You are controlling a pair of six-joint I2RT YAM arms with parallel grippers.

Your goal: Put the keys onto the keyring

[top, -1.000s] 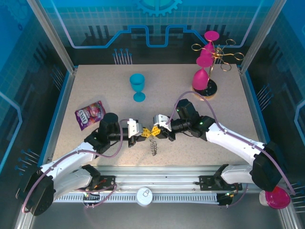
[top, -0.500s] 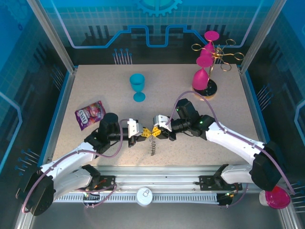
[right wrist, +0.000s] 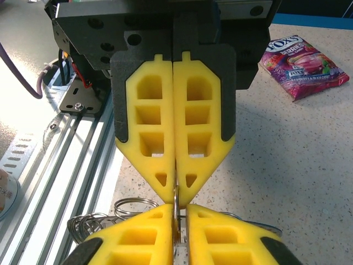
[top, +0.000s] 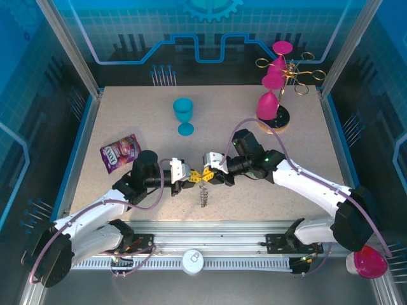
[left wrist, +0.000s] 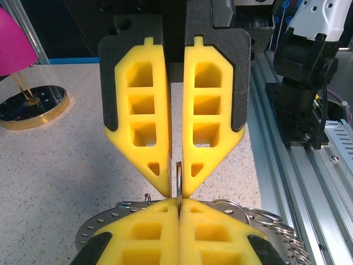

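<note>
At the near middle of the table point(top: 286, 152) the left gripper point(top: 194, 180) and right gripper point(top: 210, 176) meet tip to tip. The left has its yellow fingers pinched on a thin keyring point(left wrist: 179, 175), held edge-on between them; the right's are still slightly apart around it. A dark tangle of metal rings point(top: 203, 197) trails under it toward the tabletop. Off to the left lies a purple sweet packet point(right wrist: 303, 61) printed "FOX'S" — the smaller print is too blurred to read.

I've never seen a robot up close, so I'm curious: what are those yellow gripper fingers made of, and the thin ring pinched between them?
The gripper fingers look like matte yellow plastic or firm rubber, going by the even colour and neat moulded windows; which of the two is unclear. The keyring looks like bare metal: a thin grey edge with a slight shine.
</note>
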